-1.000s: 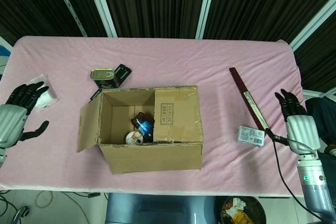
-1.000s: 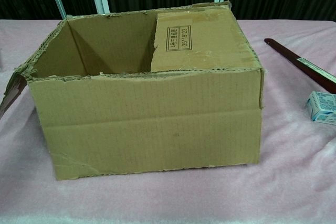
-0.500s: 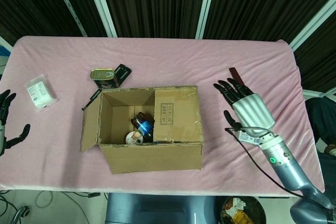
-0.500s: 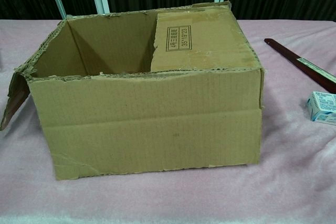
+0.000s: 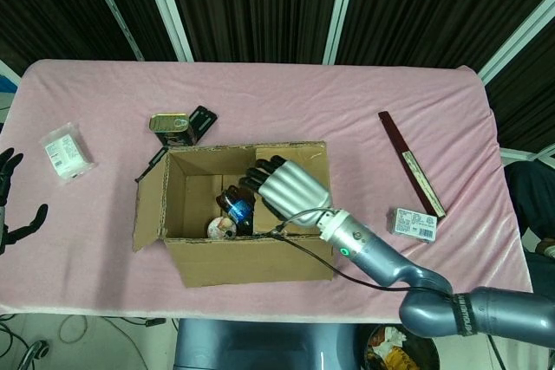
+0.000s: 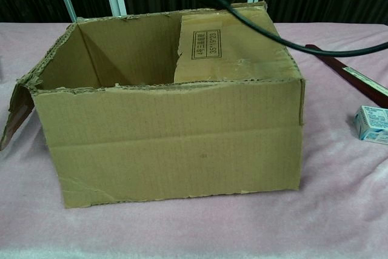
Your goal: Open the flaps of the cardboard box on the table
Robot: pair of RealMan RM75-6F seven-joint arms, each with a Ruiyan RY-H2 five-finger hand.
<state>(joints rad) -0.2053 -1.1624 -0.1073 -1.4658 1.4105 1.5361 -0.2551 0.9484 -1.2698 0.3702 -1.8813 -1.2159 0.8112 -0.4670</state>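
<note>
Cardboard box [image 5: 247,214], brown and corrugated with ragged edges, sits near the middle of the pink-clothed table [image 5: 364,101]. Its left flap [image 5: 147,205] hangs folded outward, while the right flap [image 6: 233,43], bearing a printed label, lies flat across the opening. Inside the open part lie a dark bottle with a blue label [image 5: 236,208] and a round tin [image 5: 222,228]. The right hand [image 5: 286,186] hovers over the closed flap with its dark fingers [image 5: 260,175] partly closed, gripping nothing; whether it touches the flap is unclear. The left hand [image 5: 10,205] is at the table's left edge, fingers apart and empty. A gold can [image 5: 170,123], a white packet [image 5: 66,152], a dark red strip [image 5: 410,162] and a small white carton [image 5: 413,223] lie around the box.
</note>
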